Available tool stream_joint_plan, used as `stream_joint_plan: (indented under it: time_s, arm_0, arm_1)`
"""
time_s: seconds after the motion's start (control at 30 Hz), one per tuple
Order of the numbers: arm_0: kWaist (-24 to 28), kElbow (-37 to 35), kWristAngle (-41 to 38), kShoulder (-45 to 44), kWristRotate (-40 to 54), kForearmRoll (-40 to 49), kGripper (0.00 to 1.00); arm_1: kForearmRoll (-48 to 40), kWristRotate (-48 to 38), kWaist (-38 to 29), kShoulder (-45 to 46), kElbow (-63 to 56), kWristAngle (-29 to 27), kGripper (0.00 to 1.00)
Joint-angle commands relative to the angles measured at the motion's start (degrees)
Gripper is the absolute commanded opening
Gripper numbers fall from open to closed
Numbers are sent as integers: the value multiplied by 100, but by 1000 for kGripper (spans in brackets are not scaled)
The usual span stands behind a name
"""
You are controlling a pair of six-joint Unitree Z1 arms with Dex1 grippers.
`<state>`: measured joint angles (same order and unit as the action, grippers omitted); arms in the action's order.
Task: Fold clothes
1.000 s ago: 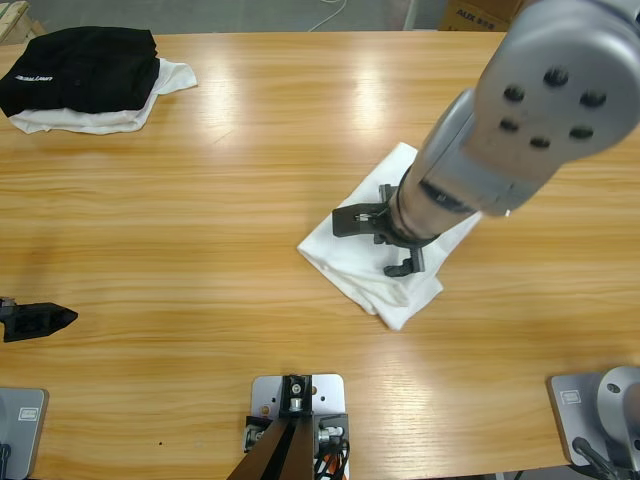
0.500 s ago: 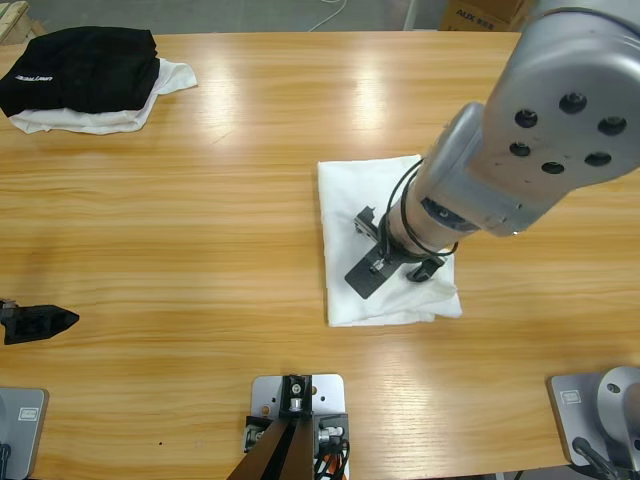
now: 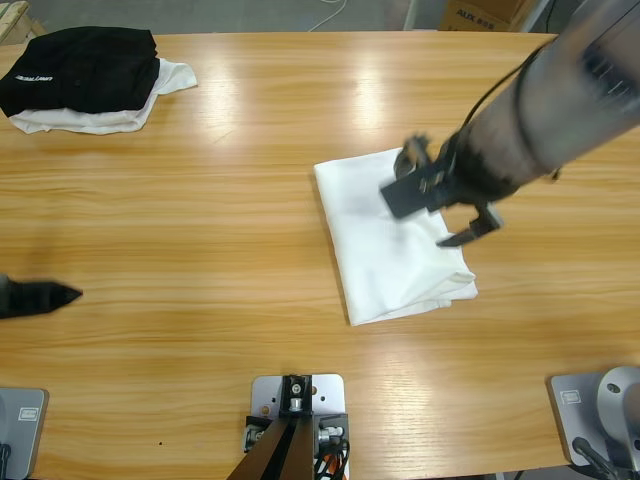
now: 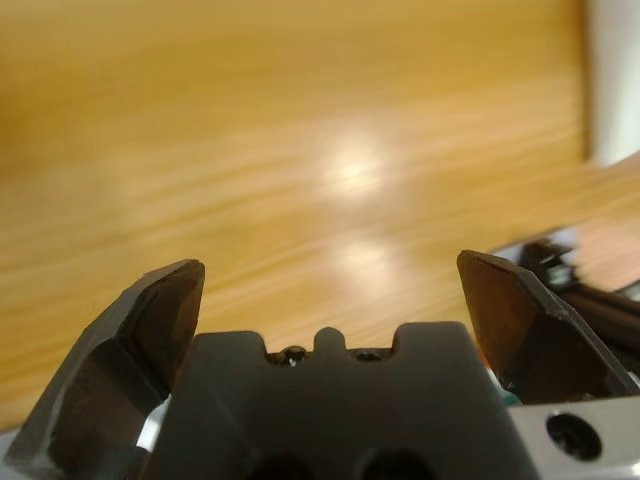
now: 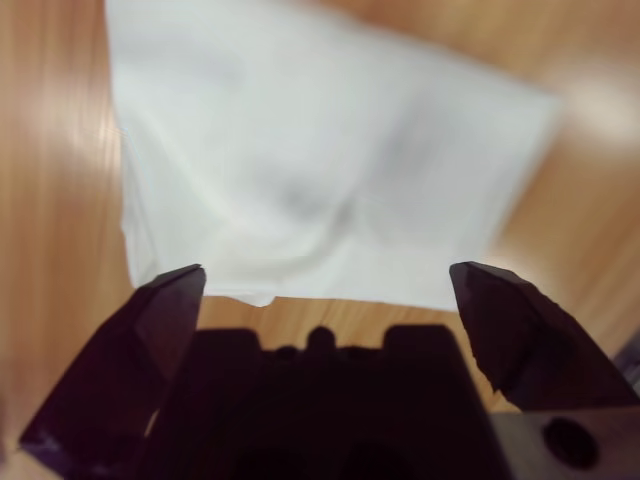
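High view: the shirt [image 3: 395,240] lies folded into a compact rectangle on the table [image 3: 230,230], right of centre. The right gripper [image 3: 440,200] hangs over the shirt's 1 o'clock corner, its arm coming in from 2 o'clock. In the right wrist view the jaws stand wide apart with nothing between them, the white shirt [image 5: 330,170] spread beyond them. The left gripper [image 3: 40,297] sits at 9 o'clock by the table's edge, well apart from the shirt; its wrist view shows jaws apart over bare wood [image 4: 300,150]. At 11 o'clock a black garment [image 3: 85,68] lies on a smaller white one [image 3: 150,100], far from the work.

The fold looks close to finished. The risk I see is a spread jaw tip snagging the top layer if the gripper travels low across the cloth, dragging the corner open or skewing the whole stack. The 5 o'clock corner already looks slightly loose and bunched, so any tug there could undo the layers.
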<state>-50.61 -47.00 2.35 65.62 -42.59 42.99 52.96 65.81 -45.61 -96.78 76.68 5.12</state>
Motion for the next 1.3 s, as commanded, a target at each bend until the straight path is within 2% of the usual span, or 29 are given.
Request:
stream_joint_plan:
  time_s: [0.03, 0.1, 0.13, 0.17, 0.27, 0.43, 0.73, 0.9, 1.1, 1.3]
  arm_0:
    - [2416, -2501, 11, 1327, 1990, 719, 991]
    - [2899, -3702, 26, 2050, 2030, 1273, 991]
    - [3080, -4315, 100, 2452, 2107, 1605, 992]
    - [3239, -4850, 237, 2844, 2302, 1862, 993]
    - [3717, -6077, 411, 3841, 2533, 2507, 1000]
    - [4531, -7351, 366, 5202, 2517, 2874, 1000]
    - [4986, -9223, -281, 6987, 2995, 3063, 1000]
    - [5016, -9701, -411, 7599, 3521, 3082, 1000]
    - [4989, -9796, -366, 8005, 3927, 3379, 996]
    - [4935, -9867, -288, 8327, 3932, 3562, 996]
  arm_1:
    - [131, -3647, 1082, 536, 615, 903, 1000]
    - [468, -6115, 1291, 476, 798, 624, 1000]
    - [915, -6920, 1449, 372, 1008, 479, 1000]
    - [1272, -7250, 1616, 241, 1198, 378, 1000]
    - [1333, -7270, 1994, 77, 1288, 402, 1000]
    - [1287, -7090, 2344, -64, 1364, 588, 1000]
    - [1175, -7011, 2500, -529, 1446, 701, 1000]
    - [1054, -6937, 2539, -886, 1429, 782, 1000]
    - [953, -6832, 2734, -1406, 1740, 958, 1000]
    - [953, -6774, 2798, -1800, 1886, 982, 1000]
